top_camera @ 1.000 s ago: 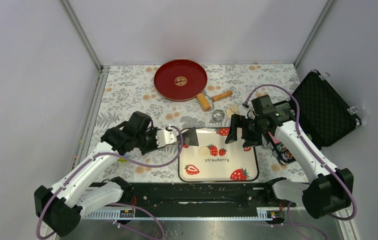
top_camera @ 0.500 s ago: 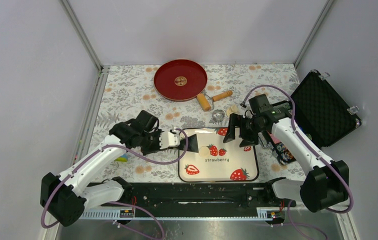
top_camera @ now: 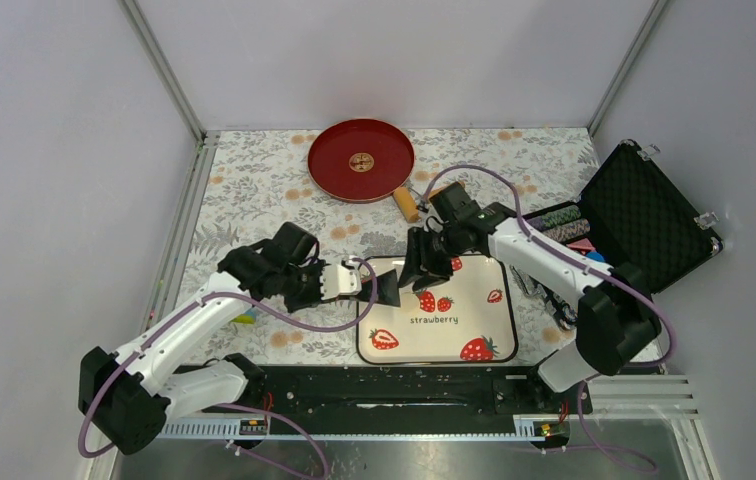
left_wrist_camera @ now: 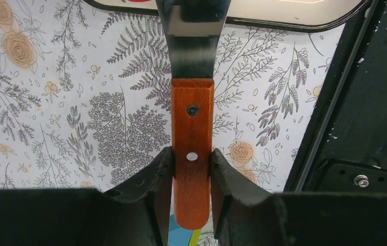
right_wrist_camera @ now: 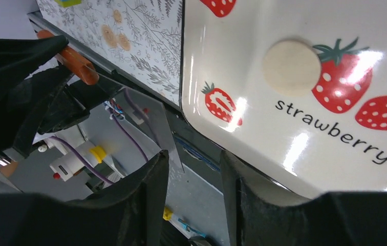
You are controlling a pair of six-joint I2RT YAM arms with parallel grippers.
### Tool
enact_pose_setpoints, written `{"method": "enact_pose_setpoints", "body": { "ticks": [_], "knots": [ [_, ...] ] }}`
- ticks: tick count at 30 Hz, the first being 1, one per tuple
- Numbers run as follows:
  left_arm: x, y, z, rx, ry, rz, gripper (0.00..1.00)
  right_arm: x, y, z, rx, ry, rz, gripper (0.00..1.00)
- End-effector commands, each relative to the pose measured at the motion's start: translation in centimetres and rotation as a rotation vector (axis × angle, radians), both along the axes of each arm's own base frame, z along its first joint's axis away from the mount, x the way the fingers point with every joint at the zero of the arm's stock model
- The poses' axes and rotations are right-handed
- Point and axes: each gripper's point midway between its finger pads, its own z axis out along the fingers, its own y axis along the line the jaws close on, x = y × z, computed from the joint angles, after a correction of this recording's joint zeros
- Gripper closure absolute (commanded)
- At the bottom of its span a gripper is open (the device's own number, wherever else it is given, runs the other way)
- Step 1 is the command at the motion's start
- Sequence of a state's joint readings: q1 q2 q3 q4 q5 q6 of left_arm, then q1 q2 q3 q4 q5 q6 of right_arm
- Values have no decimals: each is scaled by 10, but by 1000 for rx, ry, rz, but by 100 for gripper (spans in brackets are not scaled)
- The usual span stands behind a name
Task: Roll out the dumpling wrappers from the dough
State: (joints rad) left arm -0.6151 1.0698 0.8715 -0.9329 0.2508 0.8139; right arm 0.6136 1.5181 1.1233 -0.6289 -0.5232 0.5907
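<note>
Left wrist view: the left gripper (left_wrist_camera: 191, 156) clamps the scraper (left_wrist_camera: 192, 110) by its wooden handle. By the counter's near edge, the right gripper (right_wrist_camera: 194, 164) hangs parted and empty over the strawberry tray (right_wrist_camera: 263, 154), where the dumpling wrapper (right_wrist_camera: 291, 67) lies flat.

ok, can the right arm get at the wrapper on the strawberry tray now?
Probably yes. The right gripper hangs over the tray, jaws open and empty; the wrapper lies bare on it. Only the scraper in the left gripper, blade at the tray's edge, is close.
</note>
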Motion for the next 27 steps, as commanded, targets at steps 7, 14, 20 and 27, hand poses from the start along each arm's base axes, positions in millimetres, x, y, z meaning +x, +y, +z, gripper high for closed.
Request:
{"method": "enact_pose_setpoints", "body": {
  "ticks": [7,14,20,27],
  "knots": [
    [8,-22,31,-147,-86,0,100,4,31,-7,14,27,25,53],
    [8,-29,44,-213,-124,7,100,0,28,-27,-38,53,31,54],
    [6,-35,52,-275,-132,4,100,2,27,-29,-54,41,30,53],
    [4,-36,51,-288,-136,11,100,2,18,-27,-89,9,20,49]
  ]
}}
